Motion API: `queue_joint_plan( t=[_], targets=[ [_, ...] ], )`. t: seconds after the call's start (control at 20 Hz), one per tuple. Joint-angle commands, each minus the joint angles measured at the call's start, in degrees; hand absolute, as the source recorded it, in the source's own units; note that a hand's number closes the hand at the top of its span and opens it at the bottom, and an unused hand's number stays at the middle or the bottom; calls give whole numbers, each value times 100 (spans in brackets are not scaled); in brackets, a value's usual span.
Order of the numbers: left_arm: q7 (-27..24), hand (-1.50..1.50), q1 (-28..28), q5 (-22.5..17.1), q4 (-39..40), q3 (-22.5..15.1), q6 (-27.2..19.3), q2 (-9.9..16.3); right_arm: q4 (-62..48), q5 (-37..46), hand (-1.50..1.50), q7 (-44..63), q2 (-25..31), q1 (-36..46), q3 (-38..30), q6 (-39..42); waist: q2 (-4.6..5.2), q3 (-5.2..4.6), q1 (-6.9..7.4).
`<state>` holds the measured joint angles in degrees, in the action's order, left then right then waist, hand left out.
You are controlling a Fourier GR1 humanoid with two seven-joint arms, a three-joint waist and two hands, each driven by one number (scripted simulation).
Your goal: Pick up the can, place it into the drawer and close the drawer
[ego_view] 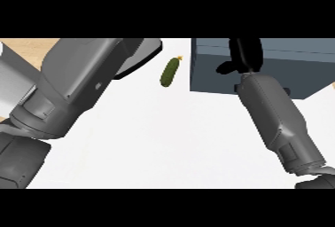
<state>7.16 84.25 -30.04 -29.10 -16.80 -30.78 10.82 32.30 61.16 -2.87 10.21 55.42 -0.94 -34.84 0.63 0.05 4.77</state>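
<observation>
No can shows in the head view. The drawer unit (pixel 294 66) is a blue-grey box at the top right of the white counter; I cannot tell whether its drawer stands out or is pushed in. My right hand (pixel 244 55) lies over the box's left part, fingers stretched straight toward the far edge and thumb (pixel 225 68) sticking out to the left, with nothing visible in it. My left forearm (pixel 78 84) rises large across the left side, and its hand is cut off at the top edge.
A green cucumber (pixel 170 72) lies on the white counter (pixel 170 133) just left of the box. A strip of wooden surface (pixel 26 48) shows at the far left, behind the left arm.
</observation>
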Motion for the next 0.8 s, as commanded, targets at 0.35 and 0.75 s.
queue_joint_plan(
  t=[0.35, 0.75],
  targets=[
    [467, -150, -602, 83, -1019, -119, 167, 497, -1062, -91, -150, -250, 253, 1137, -445, -325, 14, 2, 211],
    [536, -150, -1071, 124, -1591, -176, 124, 609, -1086, -685, -150, -781, -146, 1410, -925, -308, 18, 9, 210]
  ],
)
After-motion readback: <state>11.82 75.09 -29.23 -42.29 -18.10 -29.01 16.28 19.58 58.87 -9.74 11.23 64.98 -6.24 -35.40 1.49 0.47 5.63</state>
